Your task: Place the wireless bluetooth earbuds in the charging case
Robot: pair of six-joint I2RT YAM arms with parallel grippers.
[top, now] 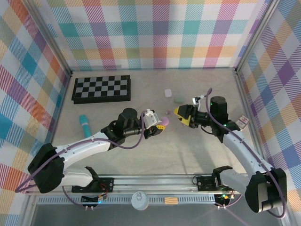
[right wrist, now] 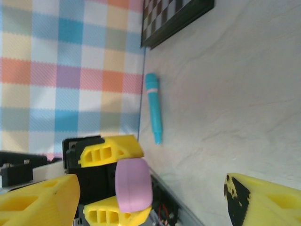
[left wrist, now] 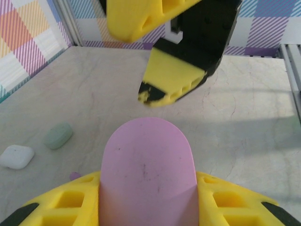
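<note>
My left gripper (top: pixel 161 125) is clamped on a pink, pebble-shaped charging case (left wrist: pixel 146 160), one yellow finger on each side. It holds the case above the middle of the table. The case is smooth and matte, its rounded end points towards the right arm, and I cannot tell whether its lid is open.

A tiny purple earbud (left wrist: pixel 74 175) lies on the table just beside the left gripper's finger, on the side towards the far edge. It is too small for me to make out its shape.

My right gripper (top: pixel 181 116) faces the case from the right with its yellow fingers spread wide and nothing between them. The nearer fingertip hangs just ahead of the case's rounded end, not touching it.

Towards the far edge sit a white pebble-shaped case (left wrist: pixel 16 156) and a pale green pebble-shaped case (left wrist: pixel 58 135), near each other. A teal cylinder (right wrist: pixel 154 108) lies near the left edge. A black-and-white folding chessboard (top: pixel 101 88) lies in the far left corner.
</note>
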